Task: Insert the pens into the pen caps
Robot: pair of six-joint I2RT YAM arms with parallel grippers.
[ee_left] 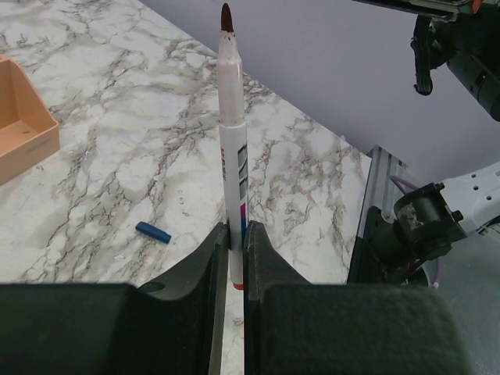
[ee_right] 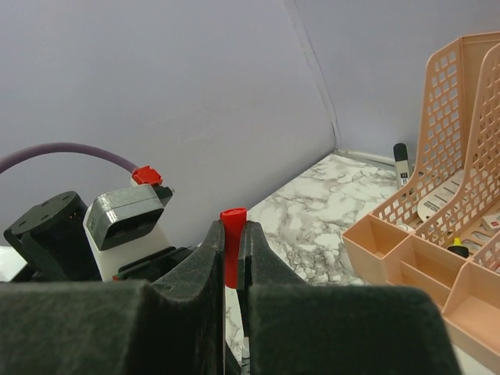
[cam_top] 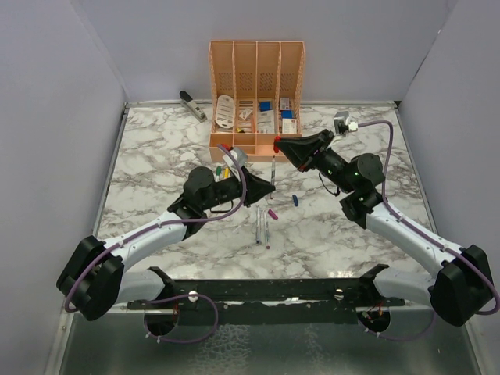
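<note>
My left gripper [cam_top: 271,186] [ee_left: 234,230] is shut on a white-grey pen [cam_top: 273,168] [ee_left: 233,141] and holds it upright, its dark red tip pointing up. My right gripper [cam_top: 279,143] [ee_right: 231,228] is shut on the red cap [cam_top: 276,139] [ee_right: 232,223] and hangs just above the pen's tip. Cap and pen are still apart. Two more pens [cam_top: 262,226] lie side by side on the marble in front of the grippers. A purple cap [cam_top: 273,212] and a blue cap [cam_top: 295,200] [ee_left: 152,232] lie near them. Green and yellow caps [cam_top: 221,170] sit by the left wrist.
The peach organiser [cam_top: 255,58] [ee_right: 437,156] stands at the back centre, close behind the right gripper. A grey stapler [cam_top: 192,104] lies at the back left. Grey walls close in three sides. A metal rail [cam_top: 266,289] runs along the near edge.
</note>
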